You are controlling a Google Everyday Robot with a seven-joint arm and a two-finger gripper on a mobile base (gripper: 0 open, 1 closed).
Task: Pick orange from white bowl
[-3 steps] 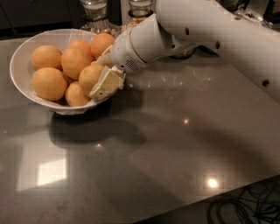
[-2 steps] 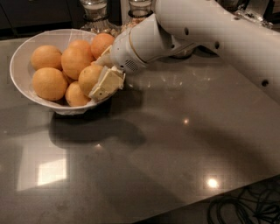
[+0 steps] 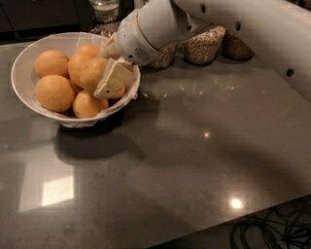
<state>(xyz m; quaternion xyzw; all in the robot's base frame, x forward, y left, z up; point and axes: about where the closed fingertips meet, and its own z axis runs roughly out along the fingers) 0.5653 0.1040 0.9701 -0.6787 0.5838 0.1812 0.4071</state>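
The white bowl [image 3: 22, 61] stands at the table's back left and holds several oranges. My gripper [image 3: 104, 73] reaches in from the right over the bowl's right side. Its cream fingers [image 3: 112, 78] close around one orange [image 3: 92, 73] at the right of the pile; the near finger lies across the orange's front and the far finger is mostly hidden behind it. That orange sits a little higher than its neighbours. Other oranges [image 3: 54, 92] lie to the left and below it.
Glass jars of grain [image 3: 201, 46] stand behind the arm at the back of the dark grey table [image 3: 184, 155], and another jar [image 3: 104, 8] is behind the bowl. The large white arm [image 3: 252, 34] spans the upper right. Cables [image 3: 272, 228] lie past the table's front right edge.
The arm and wrist have risen a little, uncovering the grain jars behind. The gripped orange has come up slightly with the fingers. The bowl has not moved.
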